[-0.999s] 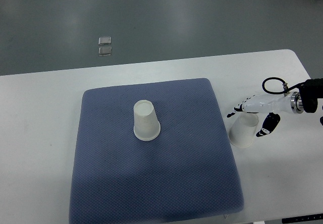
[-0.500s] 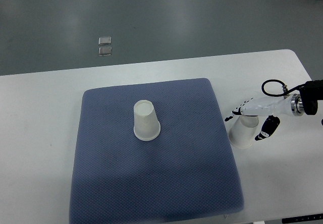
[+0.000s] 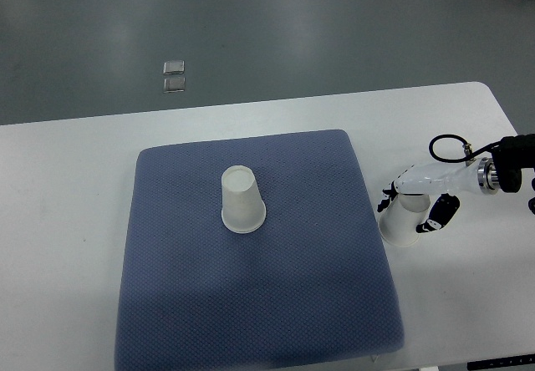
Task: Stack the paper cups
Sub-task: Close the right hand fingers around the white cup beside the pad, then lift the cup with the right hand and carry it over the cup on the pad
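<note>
One white paper cup (image 3: 242, 202) stands upside down near the middle of the blue mat (image 3: 251, 304). A second upside-down paper cup (image 3: 401, 226) stands on the white table just off the mat's right edge. My right hand (image 3: 411, 205) comes in from the right edge and sits over this cup's top. Its fingers (image 3: 389, 194) curl around the left side and the thumb presses the right side. The left arm is out of the picture.
The white table (image 3: 67, 221) carries the mat and ends at a rounded corner at the upper right. A black cable loop (image 3: 447, 145) rises from my wrist. Two small clear items (image 3: 174, 77) lie on the grey floor beyond the table.
My right hand slid a little left onto the cup, and its fingers went from spread to curled around it. The cup on the mat has not moved.
</note>
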### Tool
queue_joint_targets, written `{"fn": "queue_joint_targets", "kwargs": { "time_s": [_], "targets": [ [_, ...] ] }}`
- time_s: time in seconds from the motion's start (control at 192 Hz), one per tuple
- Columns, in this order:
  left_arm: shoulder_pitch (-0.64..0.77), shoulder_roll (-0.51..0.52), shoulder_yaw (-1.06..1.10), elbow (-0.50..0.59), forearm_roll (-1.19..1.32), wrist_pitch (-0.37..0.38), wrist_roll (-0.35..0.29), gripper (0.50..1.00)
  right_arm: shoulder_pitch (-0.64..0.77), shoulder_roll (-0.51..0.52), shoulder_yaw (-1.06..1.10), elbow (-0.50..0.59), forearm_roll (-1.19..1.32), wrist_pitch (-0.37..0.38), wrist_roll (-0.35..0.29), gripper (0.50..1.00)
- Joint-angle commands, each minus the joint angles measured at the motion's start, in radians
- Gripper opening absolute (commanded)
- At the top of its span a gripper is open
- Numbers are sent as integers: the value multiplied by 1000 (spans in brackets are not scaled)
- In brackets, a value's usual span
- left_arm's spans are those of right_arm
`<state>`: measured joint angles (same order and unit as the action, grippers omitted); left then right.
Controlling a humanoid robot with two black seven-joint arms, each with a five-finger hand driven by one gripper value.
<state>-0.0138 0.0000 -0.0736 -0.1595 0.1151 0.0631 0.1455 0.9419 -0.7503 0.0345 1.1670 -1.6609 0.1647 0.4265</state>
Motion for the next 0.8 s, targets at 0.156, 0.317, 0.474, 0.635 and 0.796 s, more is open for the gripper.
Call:
{"fn": "queue_joint_targets", "kwargs": {
  "time_s": [0.156,0.317,0.474,0.635,0.796],
  "targets": [
    [1,0,0,0,0,0,0,1000,5,-3,-1,-1,-3,4,0,668],
    [0,0,0,0,0,0,0,1000,20,-9,1,-1,-2,4,0,668],
    [0,0,0,0,0,0,0,1000,63,-20,1,-1,6,7,0,668],
    [1,0,0,0,0,0,0,1000,135,-20,1,0,13,41,1,670],
    [2,0,0,0,0,0,0,1000,224,-6,1,16,13,105,1,672]
  ]
}}
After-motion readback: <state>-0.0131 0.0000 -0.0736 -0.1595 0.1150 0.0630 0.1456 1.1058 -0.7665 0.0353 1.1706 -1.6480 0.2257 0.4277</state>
